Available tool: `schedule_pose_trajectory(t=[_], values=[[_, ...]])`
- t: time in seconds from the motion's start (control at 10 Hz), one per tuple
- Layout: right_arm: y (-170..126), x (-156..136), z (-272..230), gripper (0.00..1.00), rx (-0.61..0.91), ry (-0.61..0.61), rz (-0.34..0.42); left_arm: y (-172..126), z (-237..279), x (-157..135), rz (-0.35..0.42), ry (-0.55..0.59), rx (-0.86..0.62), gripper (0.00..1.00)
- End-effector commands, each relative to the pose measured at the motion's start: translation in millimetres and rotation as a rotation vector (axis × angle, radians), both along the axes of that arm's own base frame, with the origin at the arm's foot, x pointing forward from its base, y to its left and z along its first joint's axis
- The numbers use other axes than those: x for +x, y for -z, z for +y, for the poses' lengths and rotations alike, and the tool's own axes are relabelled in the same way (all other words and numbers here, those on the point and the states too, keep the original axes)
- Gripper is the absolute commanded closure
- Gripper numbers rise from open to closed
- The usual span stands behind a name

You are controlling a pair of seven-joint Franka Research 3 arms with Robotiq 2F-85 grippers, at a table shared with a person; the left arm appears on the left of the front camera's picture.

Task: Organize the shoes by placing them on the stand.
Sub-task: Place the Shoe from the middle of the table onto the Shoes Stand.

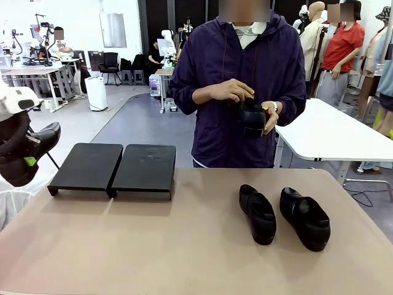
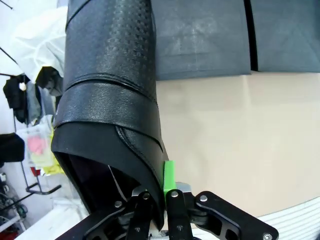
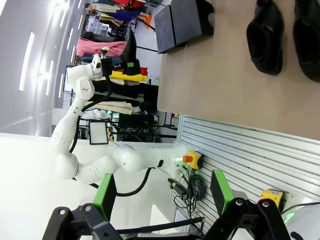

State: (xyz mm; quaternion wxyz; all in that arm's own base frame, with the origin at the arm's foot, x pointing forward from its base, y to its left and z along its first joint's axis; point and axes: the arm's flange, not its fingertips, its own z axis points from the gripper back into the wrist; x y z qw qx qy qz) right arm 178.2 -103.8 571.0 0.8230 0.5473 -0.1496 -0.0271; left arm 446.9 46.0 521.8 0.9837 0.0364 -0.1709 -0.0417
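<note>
Left fingers (image 2: 169, 176) clamp a shoe (image 2: 107, 90) at its collar, one hidden inside.

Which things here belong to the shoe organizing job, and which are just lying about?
Job: stand; gripped shoe; hand-held shoe; left table shoe; right table shoe.
Lying about: white side table; emergency stop button; office chair.

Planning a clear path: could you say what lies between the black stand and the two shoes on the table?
In the front view, only bare beige tabletop separates the low black stand from the nearer black leather shoe.
</note>
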Motion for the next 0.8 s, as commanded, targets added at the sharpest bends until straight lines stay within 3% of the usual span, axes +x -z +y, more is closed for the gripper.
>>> schedule_pose_trajectory(t=[0.0, 0.2, 0.7], values=[[-5, 2, 0, 0.0, 0.017, -0.01, -0.031, 13, -13, 21, -0.028, -0.021, -0.023, 1.0], [-5, 2, 0, 0.0, 0.017, -0.01, -0.031, 28, -15, 59, -0.111, -0.089, -0.059, 1.0], [-5, 2, 0, 0.0, 0.017, -0.01, -0.031, 68, -44, 101, -0.198, 0.086, -0.076, 1.0]])
